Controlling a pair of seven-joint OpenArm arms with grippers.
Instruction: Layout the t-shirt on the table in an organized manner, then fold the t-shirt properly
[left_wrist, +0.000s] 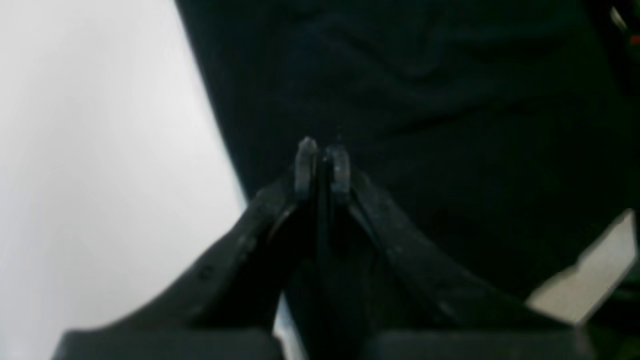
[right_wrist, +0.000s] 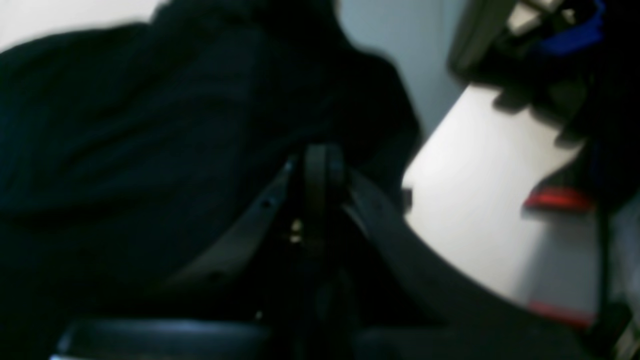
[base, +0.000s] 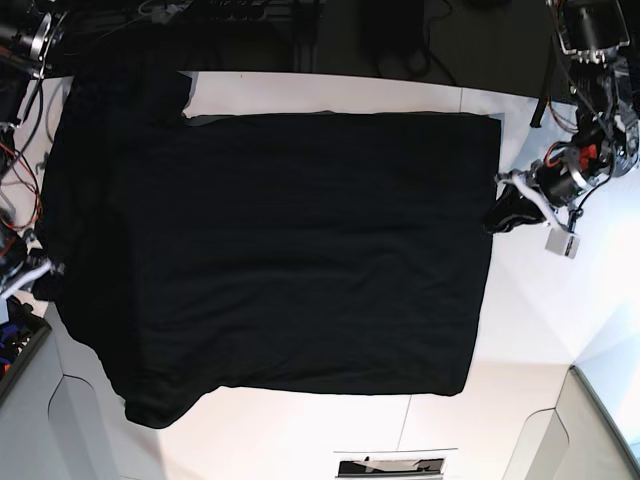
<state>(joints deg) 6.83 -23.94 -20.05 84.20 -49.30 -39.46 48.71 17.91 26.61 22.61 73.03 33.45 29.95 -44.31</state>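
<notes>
In the left wrist view, the left gripper (left_wrist: 323, 165) hovers over the t-shirt (left_wrist: 450, 125) near its edge, fingertips almost together with a thin gap; whether it pinches cloth is unclear. In the right wrist view, the right gripper (right_wrist: 324, 170) is closed, black cloth around it. In the base view, the t-shirt lies spread flat across the table (base: 530, 330).

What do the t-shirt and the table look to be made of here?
The t-shirt looks like soft matte black cloth: it lies limp with shallow wrinkles. The table seems a hard, smooth white board, probably laminate, with a faint sheen.
</notes>
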